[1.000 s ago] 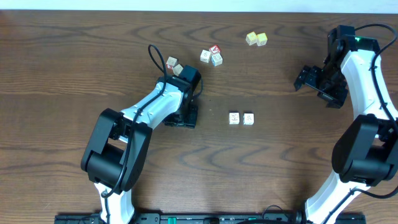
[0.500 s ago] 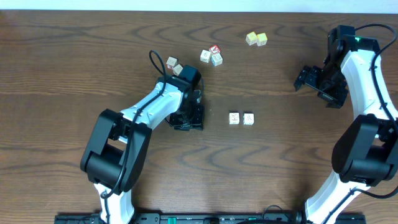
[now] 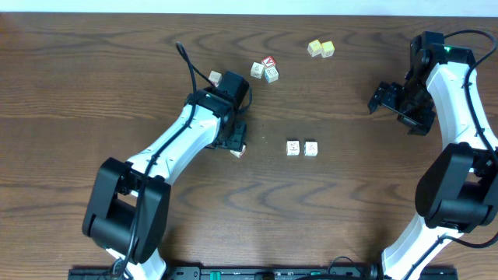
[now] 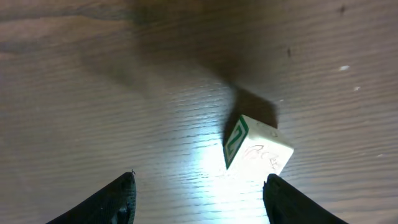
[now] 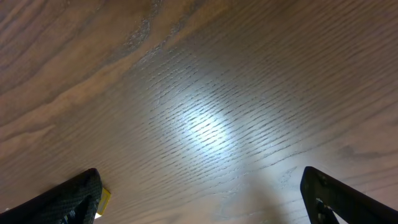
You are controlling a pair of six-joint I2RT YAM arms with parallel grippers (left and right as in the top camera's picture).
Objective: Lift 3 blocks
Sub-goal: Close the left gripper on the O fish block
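Your left claw (image 4: 199, 182) stands apart, a green-edged block (image 4: 256, 148) lying free on the worktop (image 4: 93, 93) just ahead of it, so seemingly no block is lifted yet.

You're looking at a dark wood-grain table (image 3: 70, 70); light is glaring off it in a bright patch (image 5: 202, 127), and a pale strip (image 3: 233, 6) is showing beyond its far edge.

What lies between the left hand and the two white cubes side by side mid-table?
One small cube lying by the left hand, then bare wood up to the pair; the overhead view shows it.
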